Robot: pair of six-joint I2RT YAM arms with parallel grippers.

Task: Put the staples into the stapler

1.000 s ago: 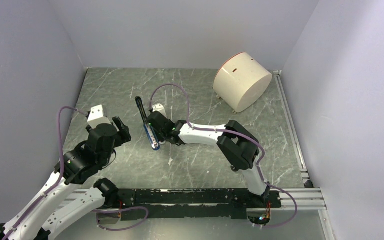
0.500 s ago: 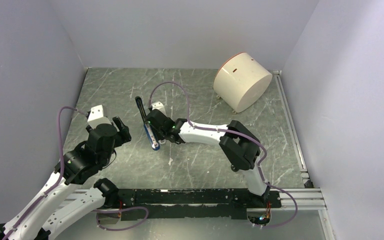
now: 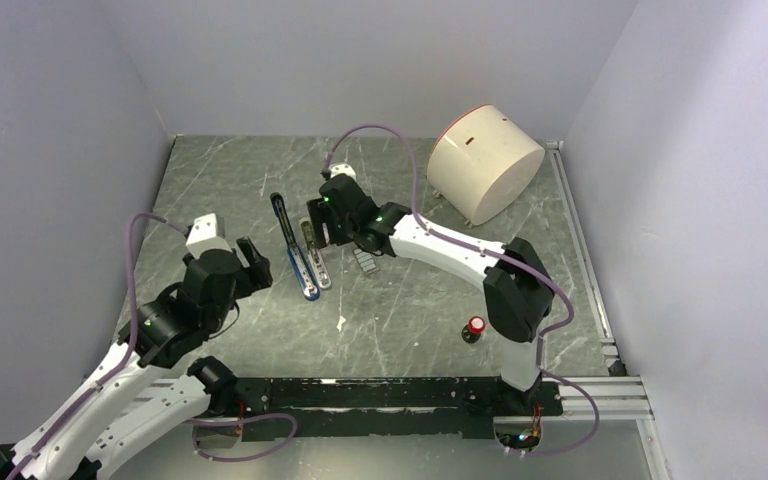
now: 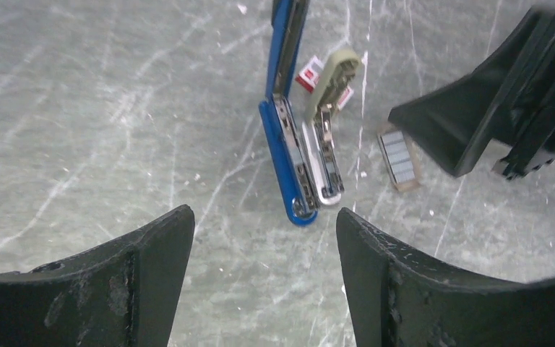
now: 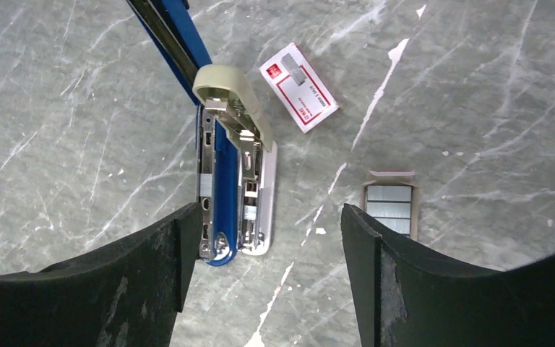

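The blue stapler (image 3: 301, 268) lies opened flat on the table, its black arm (image 3: 279, 212) stretched toward the back and its silver channel (image 5: 206, 195) facing up. Right of it lie the staples: a red-and-white box (image 5: 300, 85) and a grey ribbed block (image 5: 390, 206) in a tray. My right gripper (image 5: 266, 231) hovers open well above the table, by the beige stapler's raised top, holding nothing. My left gripper (image 4: 264, 224) is open and empty too, a short way left of the stapler (image 4: 283, 144). From that side the staples block (image 4: 399, 157) shows beside the right gripper's fingers (image 4: 477, 123).
A smaller, opened beige stapler (image 5: 244, 144) lies right against the blue stapler's right side. A red-capped black bottle (image 3: 476, 327) stands near the right arm's base. A cream cylinder (image 3: 485, 160) lies on its side at the back right. Walls close in both sides.
My right gripper has opened, let go of the stapler and pulled back toward the rear, uncovering the beige stapler, the staples block and the red-capped bottle. The left gripper edged slightly right.
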